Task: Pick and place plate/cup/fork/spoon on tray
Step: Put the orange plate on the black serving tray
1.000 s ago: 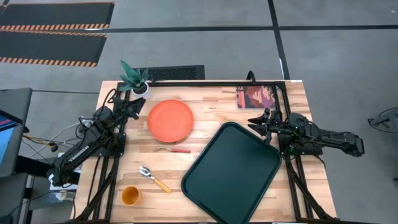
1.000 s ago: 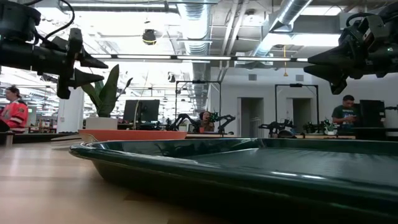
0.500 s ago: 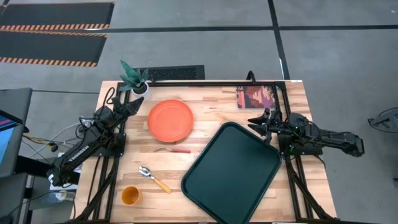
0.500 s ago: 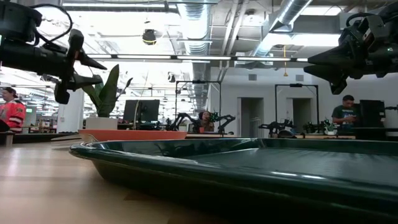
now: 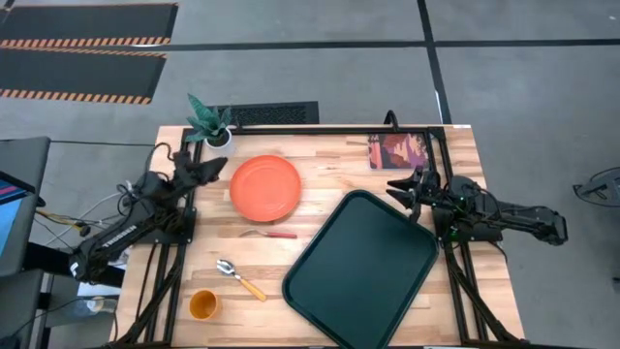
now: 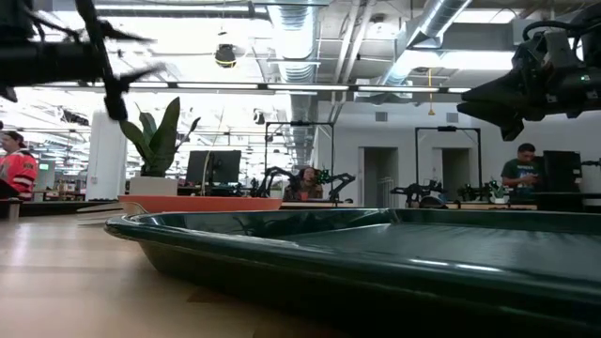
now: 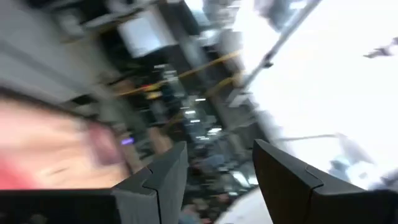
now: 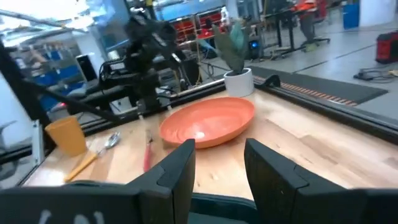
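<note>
The orange plate (image 5: 265,187) lies flat on the table at the far middle; it also shows in the right wrist view (image 8: 208,122). The pink-handled fork (image 5: 271,234) lies just in front of it. The yellow-handled spoon (image 5: 239,278) and the orange cup (image 5: 202,304) are at the near left. The dark green tray (image 5: 361,268) lies on the table's right half. My left gripper (image 5: 221,169) is open and empty in the air just left of the plate. My right gripper (image 5: 401,186) is open and empty above the tray's far right corner.
A white pot with a green plant (image 5: 210,121) stands at the far left corner. A reddish picture card (image 5: 399,151) lies at the far right. A black frame rail (image 5: 320,129) runs along the far edge. People stand in the room behind (image 6: 518,172).
My left gripper has risen well above the table beside the plate and has tipped its fingers upward, staying open. The right arm and all the objects have kept still.
</note>
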You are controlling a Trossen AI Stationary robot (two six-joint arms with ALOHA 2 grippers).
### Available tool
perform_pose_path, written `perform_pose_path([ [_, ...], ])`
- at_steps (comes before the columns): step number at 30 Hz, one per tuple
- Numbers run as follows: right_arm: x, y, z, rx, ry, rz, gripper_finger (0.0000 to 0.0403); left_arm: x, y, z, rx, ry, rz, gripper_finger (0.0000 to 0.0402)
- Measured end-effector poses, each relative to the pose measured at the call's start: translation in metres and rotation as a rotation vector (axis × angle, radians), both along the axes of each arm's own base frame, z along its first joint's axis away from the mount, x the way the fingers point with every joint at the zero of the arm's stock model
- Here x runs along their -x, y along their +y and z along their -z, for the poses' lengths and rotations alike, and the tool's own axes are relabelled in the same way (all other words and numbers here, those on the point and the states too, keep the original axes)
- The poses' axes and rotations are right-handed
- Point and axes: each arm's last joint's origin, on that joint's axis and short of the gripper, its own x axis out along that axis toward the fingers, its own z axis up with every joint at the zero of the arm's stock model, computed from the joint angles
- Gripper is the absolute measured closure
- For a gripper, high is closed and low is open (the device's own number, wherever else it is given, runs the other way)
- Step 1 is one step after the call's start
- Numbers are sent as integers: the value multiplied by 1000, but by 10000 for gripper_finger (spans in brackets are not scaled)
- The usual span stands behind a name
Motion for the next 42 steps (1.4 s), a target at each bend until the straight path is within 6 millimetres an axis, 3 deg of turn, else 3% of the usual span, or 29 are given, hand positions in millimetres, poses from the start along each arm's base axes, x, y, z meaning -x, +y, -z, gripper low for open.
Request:
perform_pose_path([
  [7,0,-2,-3,-410,-147,48,239,7,-9,-21,-146,-206,-49,231],
  [14,1,-2,-3,-461,-171,81,239,10,-5,-22,-131,-225,-249,231],
  [23,1,-3,-8,-587,-272,75,239,10,-6,-22,-59,-266,-178,228],
  [28,5,-3,-27,-521,-408,67,236,12,-9,-39,-112,-268,-174,207],
  [32,14,-4,-55,-417,-512,139,214,12,-10,-63,-154,-229,-192,187],
  [38,27,-1,-97,-253,-548,172,159,-3,-5,-97,-173,-77,-147,165],
  [42,34,1,-124,-190,-494,191,143,-18,1,-118,-234,42,-105,159],
])
